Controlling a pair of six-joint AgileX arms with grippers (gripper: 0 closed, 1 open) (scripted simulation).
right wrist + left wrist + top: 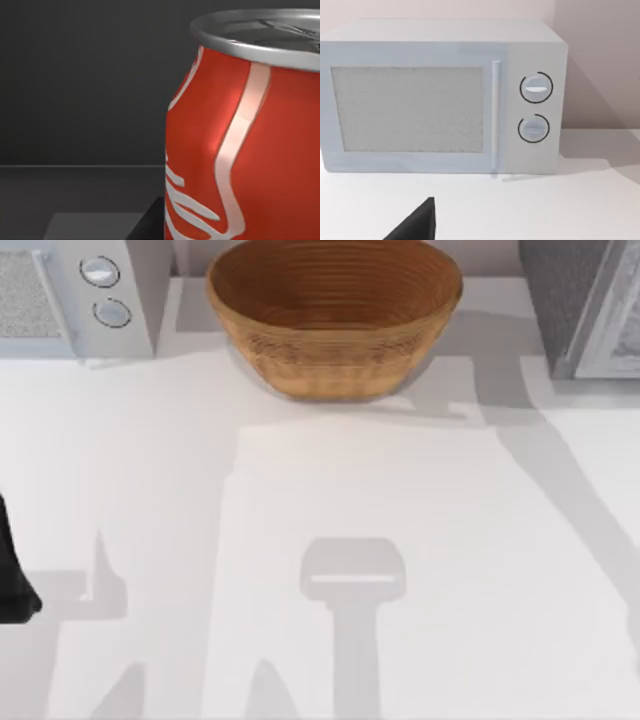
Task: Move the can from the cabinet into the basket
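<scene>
right wrist view, red can [250,150], white script, silver top, upright

You have one basket [335,325] of brown wicker, one cabinet [585,305], and one white microwave [440,95] carrying two round knobs [536,88]. You also have one red can [245,145], seen close up against a dark interior in the right wrist view.

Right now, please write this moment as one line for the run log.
can: upright, in dark enclosure, close to right wrist camera | basket: no can inside | cabinet: table's right rear | left arm: parked, left edge
</scene>
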